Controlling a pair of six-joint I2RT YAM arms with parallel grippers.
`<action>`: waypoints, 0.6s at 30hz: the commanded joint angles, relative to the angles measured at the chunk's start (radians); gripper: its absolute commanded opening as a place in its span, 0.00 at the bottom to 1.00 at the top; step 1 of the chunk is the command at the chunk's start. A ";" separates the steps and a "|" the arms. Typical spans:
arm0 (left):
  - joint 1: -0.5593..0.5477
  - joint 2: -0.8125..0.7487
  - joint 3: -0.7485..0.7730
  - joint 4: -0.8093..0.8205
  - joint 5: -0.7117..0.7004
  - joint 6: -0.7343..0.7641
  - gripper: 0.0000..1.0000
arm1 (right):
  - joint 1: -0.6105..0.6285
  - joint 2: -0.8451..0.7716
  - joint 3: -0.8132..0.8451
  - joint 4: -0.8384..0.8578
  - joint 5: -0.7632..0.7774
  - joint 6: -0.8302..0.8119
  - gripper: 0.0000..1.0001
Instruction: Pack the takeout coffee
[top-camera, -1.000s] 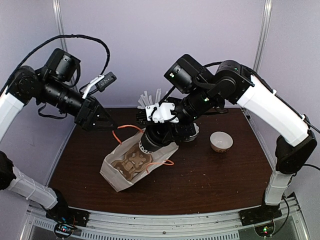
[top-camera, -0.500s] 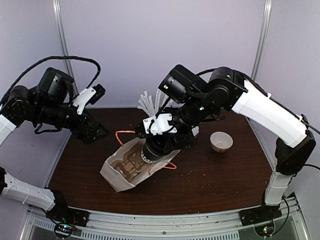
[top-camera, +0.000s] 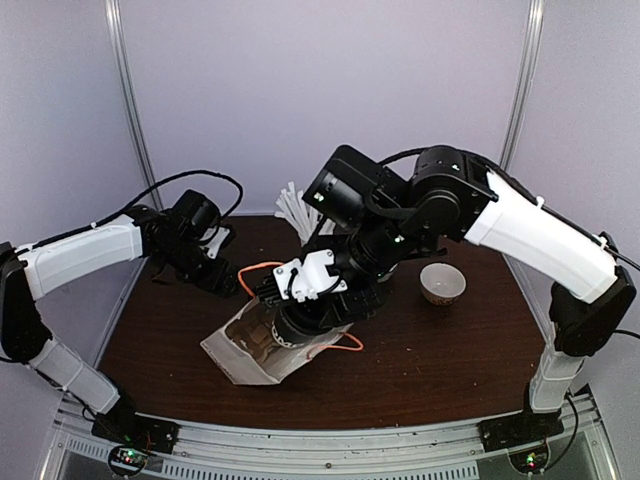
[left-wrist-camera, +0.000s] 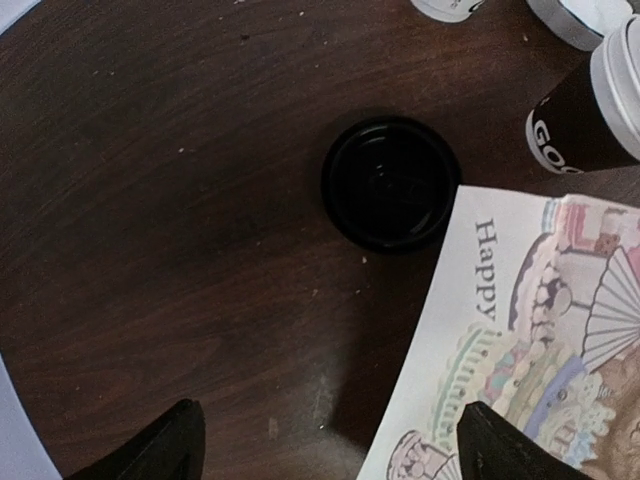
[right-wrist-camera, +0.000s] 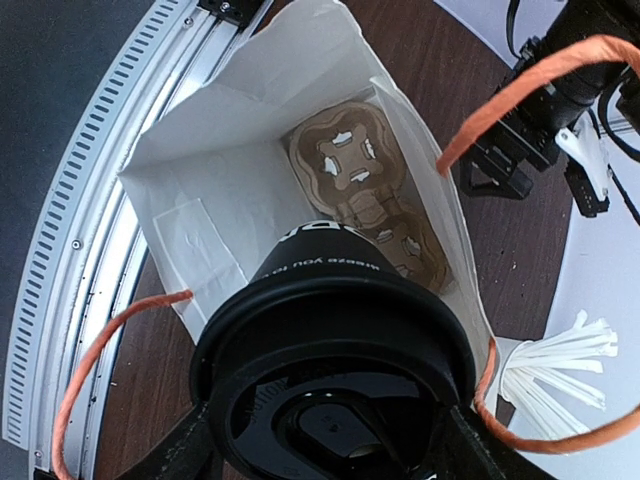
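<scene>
Over the dark wooden counter, the right fingers, grasping the black lidded paper cup, have lowered it to the mouth of the white paper bag; the left fingers, open, have descended. Packing looks far from done.

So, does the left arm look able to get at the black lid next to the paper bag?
Probably yes. The left claw is open and looks down on the black lid, with only bare table between them. The paper bag lies beside the lid, not over it.
</scene>
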 joint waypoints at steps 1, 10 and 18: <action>0.002 0.043 0.006 0.179 0.173 0.002 0.90 | 0.030 -0.008 0.015 0.019 0.045 -0.016 0.67; -0.003 0.121 -0.021 0.286 0.395 0.022 0.85 | 0.091 0.062 0.093 0.013 0.071 -0.021 0.67; -0.065 0.127 -0.016 0.299 0.484 0.040 0.82 | 0.113 0.110 0.156 0.031 0.114 -0.031 0.67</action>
